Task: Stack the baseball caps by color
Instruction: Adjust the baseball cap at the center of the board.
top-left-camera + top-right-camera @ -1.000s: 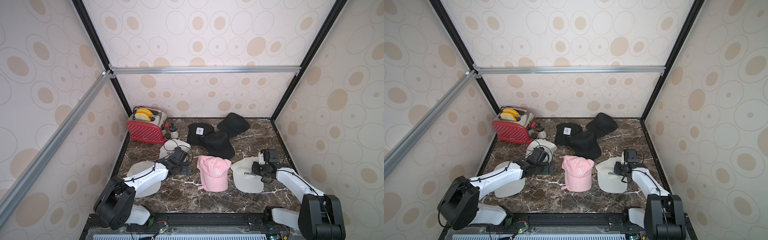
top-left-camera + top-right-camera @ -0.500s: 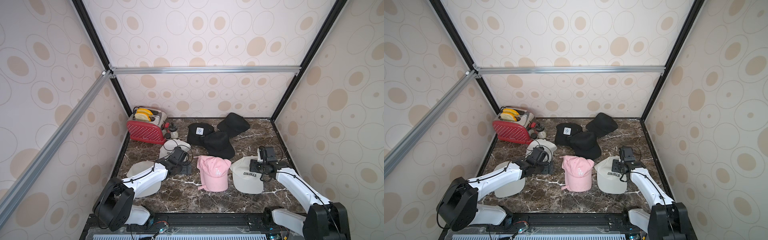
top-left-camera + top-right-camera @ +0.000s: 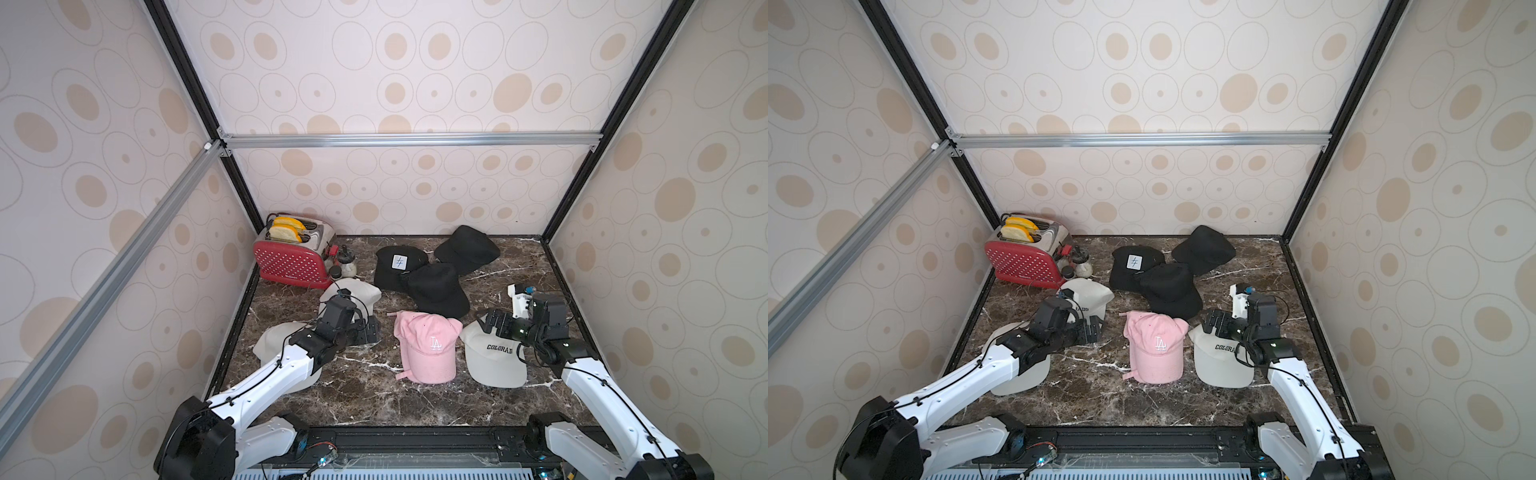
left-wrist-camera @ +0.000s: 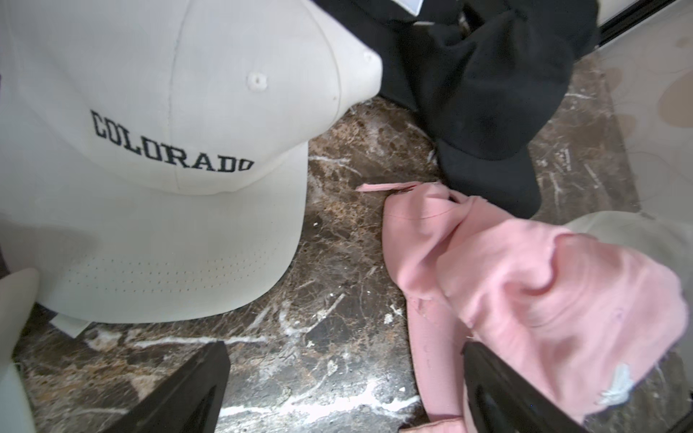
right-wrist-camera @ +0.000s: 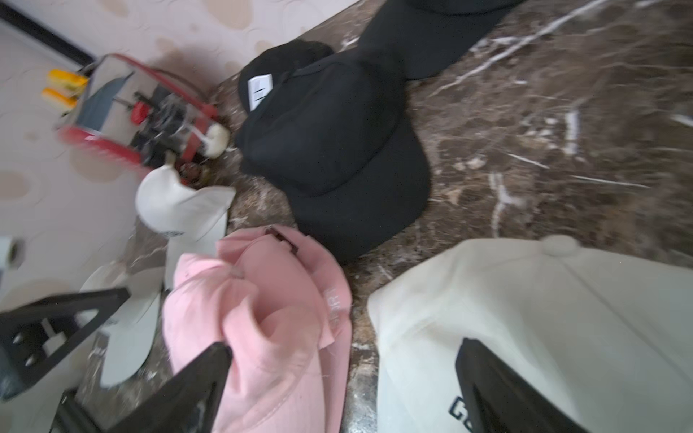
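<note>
A pink LA cap (image 3: 428, 351) (image 3: 1156, 347) lies at the front middle of the table. Just right of it rests an off-white COLORADO cap (image 3: 494, 361) (image 5: 543, 318). My right gripper (image 3: 494, 322) (image 5: 343, 375) hovers open over that cap's back edge and holds nothing. Two more off-white caps sit at the left, one (image 3: 353, 291) (image 4: 168, 150) behind my left gripper and one (image 3: 270, 345) under the left arm. My left gripper (image 3: 368, 330) (image 4: 345, 375) is open and empty, low over bare marble between that cap and the pink cap (image 4: 525, 281). Three black caps (image 3: 436, 291) cluster at the back, one with a white patch (image 3: 399, 262).
A red toaster (image 3: 291, 257) holding yellow slices stands in the back left corner, with small bottles (image 3: 345, 262) beside it. Patterned walls close in three sides. Bare marble (image 3: 374, 399) runs along the front edge.
My right gripper has opened, let go of the off-white COLORADO cap and risen back from it; the cap now lies beside the pink one. The left arm has drawn its elbow back, its gripper staying near the same spot.
</note>
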`<state>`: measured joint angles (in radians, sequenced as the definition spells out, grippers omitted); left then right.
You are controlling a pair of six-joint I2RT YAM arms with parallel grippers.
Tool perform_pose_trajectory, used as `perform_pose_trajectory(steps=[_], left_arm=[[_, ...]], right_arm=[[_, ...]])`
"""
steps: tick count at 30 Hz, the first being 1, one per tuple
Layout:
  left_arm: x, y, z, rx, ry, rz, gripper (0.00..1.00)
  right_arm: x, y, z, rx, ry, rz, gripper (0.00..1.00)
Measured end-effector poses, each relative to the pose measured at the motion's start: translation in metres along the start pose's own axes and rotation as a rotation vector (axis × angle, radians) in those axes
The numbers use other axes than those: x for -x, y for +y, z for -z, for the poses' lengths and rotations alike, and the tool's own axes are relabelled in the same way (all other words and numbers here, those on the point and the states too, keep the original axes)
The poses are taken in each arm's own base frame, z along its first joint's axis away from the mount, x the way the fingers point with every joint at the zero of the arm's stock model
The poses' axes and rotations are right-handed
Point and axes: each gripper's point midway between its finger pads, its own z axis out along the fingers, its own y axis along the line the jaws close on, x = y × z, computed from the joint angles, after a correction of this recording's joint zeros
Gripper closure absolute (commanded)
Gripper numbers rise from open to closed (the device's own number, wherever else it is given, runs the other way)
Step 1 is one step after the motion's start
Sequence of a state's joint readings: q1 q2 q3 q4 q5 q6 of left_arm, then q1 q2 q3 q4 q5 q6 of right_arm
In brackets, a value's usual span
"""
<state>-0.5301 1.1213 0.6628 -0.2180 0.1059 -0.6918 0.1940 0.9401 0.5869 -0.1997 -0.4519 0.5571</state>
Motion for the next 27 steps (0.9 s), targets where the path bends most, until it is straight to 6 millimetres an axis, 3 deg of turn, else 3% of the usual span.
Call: perform_pose_trajectory(steps=[9, 13, 27], left_arm=[[0.005, -0.025, 0.000, -0.131, 0.000, 0.020, 0.01], [0.003, -0.021, -0.003, -0.111, 0.006, 0.032, 0.01], [0.004, -0.004, -0.006, -0.029, -0.012, 0.057, 0.01]], right_arm=[[-0.057, 0.036, -0.025, 0.241, 0.178, 0.032, 0.00], [-0.077, 0.049, -0.034, 0.286, 0.238, 0.083, 0.00], [-0.118, 0.056, -0.059, 0.297, 0.349, 0.151, 0.00]])
